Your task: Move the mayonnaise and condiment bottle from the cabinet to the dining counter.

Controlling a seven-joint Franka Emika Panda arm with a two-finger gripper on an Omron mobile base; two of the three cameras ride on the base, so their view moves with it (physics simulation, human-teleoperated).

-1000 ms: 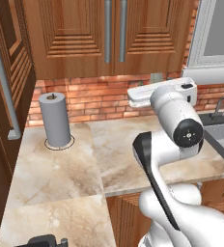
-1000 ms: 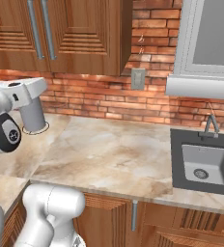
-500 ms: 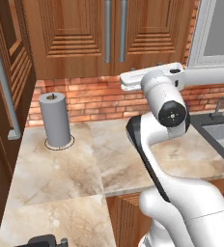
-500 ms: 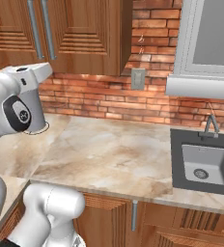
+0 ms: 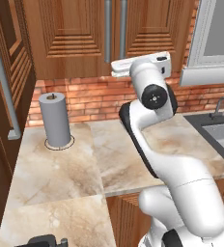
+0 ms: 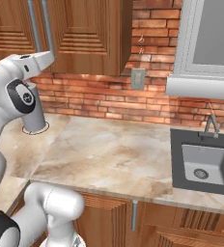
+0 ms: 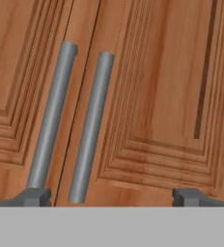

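The left base view looks forward and down from behind the arm's left; the right base view does so from its right — both share the cabinet [image 5: 92, 36], brick wall [image 6: 104, 99] and sink [image 6: 204, 161]. The hand view faces the cabinet doors close up, apparently tilted — two bar handles [image 7: 70, 123] slant across it.

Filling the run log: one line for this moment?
phase: reaching for cabinet | doors: shut | gripper: open, empty, facing bar handles | bottles: unseen
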